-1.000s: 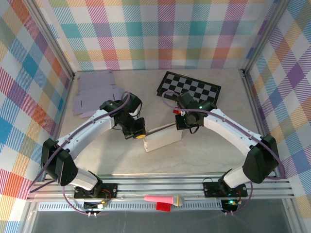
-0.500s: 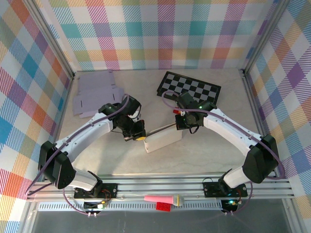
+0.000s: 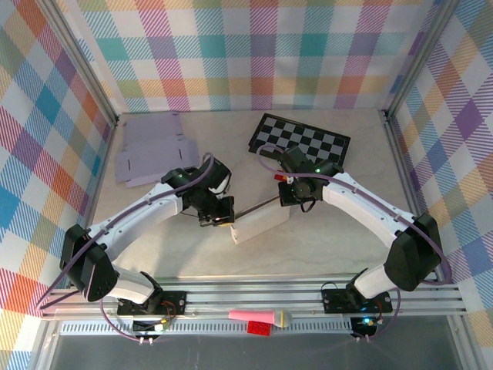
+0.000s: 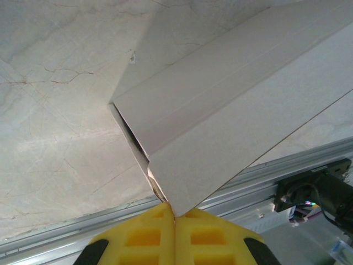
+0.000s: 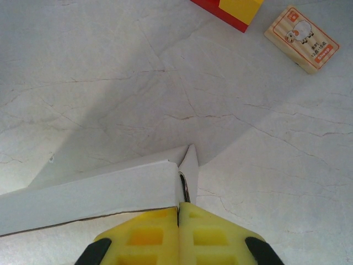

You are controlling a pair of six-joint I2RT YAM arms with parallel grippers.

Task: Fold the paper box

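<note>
The left end effector [image 3: 219, 217] has come down and to the right, and its closed yellow fingers now stand against the left end of the paper box [image 3: 260, 223], where a moment ago there was a small gap. The box lies in the middle of the table [image 3: 347, 231] and has hardly shifted. I judge that the left arm is pressing this end in, so the folding is under way but not finished.

The left wrist view shows what the top view hides: the box [image 4: 237, 105] is open at this end, with a dark slit, and its corner meets the tips of the end effector [image 4: 175, 205].

The right end effector [image 3: 283, 202] has not moved; it is closed at the right end of the box. Its wrist view shows a small flap [image 5: 188, 165] standing off the box [image 5: 94, 193], running to the tips [image 5: 179, 208]. Whether the flap is pinched, I cannot tell.
</note>
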